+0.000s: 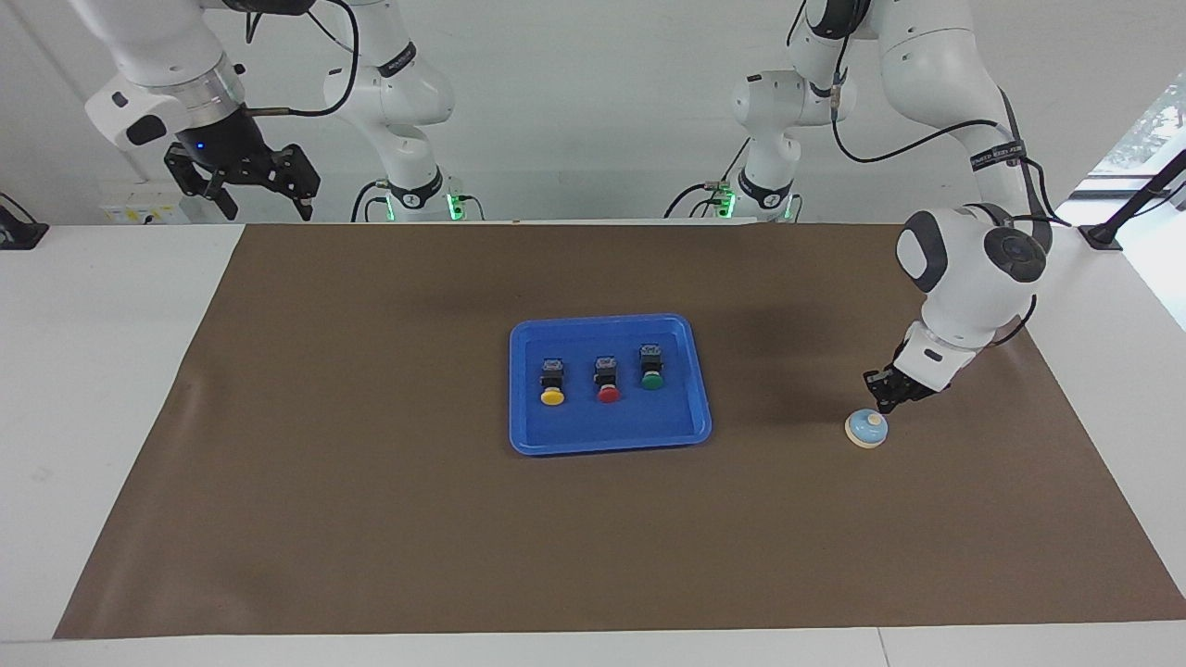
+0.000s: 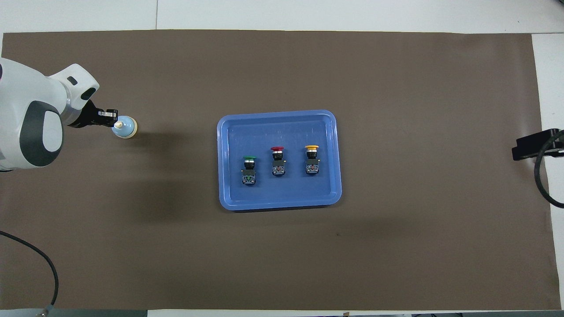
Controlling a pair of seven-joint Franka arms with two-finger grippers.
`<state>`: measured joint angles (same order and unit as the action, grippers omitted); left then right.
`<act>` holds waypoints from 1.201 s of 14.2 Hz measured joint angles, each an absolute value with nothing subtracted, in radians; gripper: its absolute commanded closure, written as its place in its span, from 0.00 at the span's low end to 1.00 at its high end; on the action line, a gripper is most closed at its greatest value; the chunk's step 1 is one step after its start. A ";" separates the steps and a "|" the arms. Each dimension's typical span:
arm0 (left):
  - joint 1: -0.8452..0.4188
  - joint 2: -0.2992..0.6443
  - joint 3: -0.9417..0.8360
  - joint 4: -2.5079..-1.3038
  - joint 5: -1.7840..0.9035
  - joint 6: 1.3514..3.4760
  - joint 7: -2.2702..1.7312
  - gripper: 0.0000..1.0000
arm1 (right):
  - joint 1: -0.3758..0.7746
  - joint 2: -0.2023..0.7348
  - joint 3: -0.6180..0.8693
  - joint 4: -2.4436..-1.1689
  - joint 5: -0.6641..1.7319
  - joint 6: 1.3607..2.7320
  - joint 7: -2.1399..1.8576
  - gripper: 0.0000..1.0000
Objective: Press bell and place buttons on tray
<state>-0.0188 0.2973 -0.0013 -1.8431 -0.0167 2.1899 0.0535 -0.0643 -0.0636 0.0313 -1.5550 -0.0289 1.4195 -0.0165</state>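
A wide brown mat covers a white table, with two white robot arms based along one long edge; at the middle of the mat lies a shallow, bright-blue rectangular plastic tray with rounded corners and a raised rim; inside it three small push-button switches with black bodies lie in a row, caps pointing away from the robots: the green-capped button toward the left arm's end, the red-capped button in the middle, the yellow-capped button toward the right arm's end; with all three already in the tray, the placing part of the task looks finished; the small round light-blue bell, with a cream knob and cream base rim, sits alone on the mat well apart from the tray, toward the left arm's end of the table; the left gripper hangs just above the bell's robot-side edge, its fingertips pressed together and angled down, probably so the closed tips act as one blunt point for pushing the knob; whether it is touching the bell cannot be told; the right gripper waits high above the middle of the mat's right-arm end, its fingers spread apart and holding nothing.
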 measured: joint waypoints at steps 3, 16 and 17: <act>-0.020 0.309 -0.002 -1.853 -0.017 2.214 0.054 1.00 | -0.064 -0.064 0.031 -1.555 -0.029 1.419 -0.017 0.00; -0.019 0.319 0.000 -1.848 -0.017 2.188 0.044 1.00 | -0.064 -0.064 0.031 -1.555 -0.029 1.419 -0.017 0.00; -0.018 0.302 0.002 -1.830 -0.017 2.139 0.044 1.00 | -0.064 -0.064 0.031 -1.555 -0.029 1.419 -0.017 0.00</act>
<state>-0.0184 0.3021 0.0020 -1.8300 -0.0165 2.1388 0.0439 -0.0643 -0.0636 0.0314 -1.5551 -0.0289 1.4194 -0.0165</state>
